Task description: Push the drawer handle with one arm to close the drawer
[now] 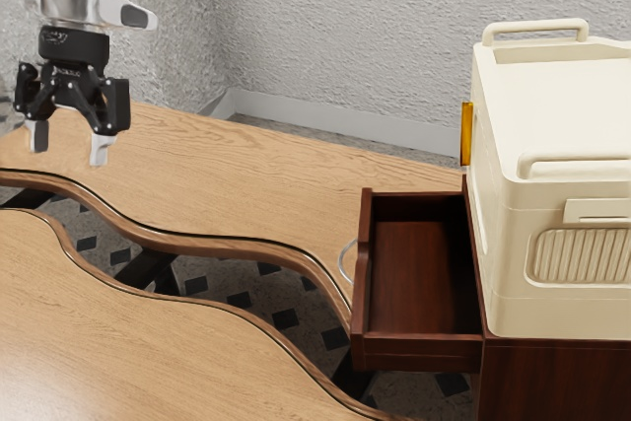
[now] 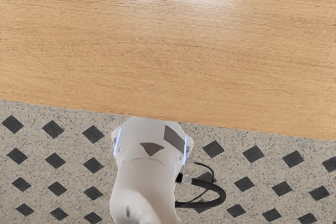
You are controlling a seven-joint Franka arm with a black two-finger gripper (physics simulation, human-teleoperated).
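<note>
Drawer: It sticks out of the dark red cabinet [image 1: 552,382], pulled open. The drawer [image 1: 419,350] looks like wood, so I think it is hard and a bit heavy, but it should slide if pushed straight.
Handle: The thin, pale loop [image 1: 341,260] is on the drawer's front, on the side that faces the exterior view's left. It looks smooth, so the tips could slip off it.
Where to push: No need to grab, I think. Press on the middle of the loop, or the flat wood right by it, toward the cabinet. Pushing at one end could make the drawer go crooked and get stuck.
How hard: Slow and steady looks best. A big bump might shake the cream box [image 1: 493,244] sitting on top of the cabinet.
Jaws: Open, with a wide gap and nothing in between. Closing them first might make one strong bump to push with.
Arm: It comes in at the upper left of the exterior view. The gripper [image 1: 69,143] hangs with its tips pointing down, well apart from the handle. The wrist view looks down on the wooden surface [image 2: 168,51] and the robot's own white base [image 2: 144,182].
Next move: Go across and down to the loop, then push.
</note>
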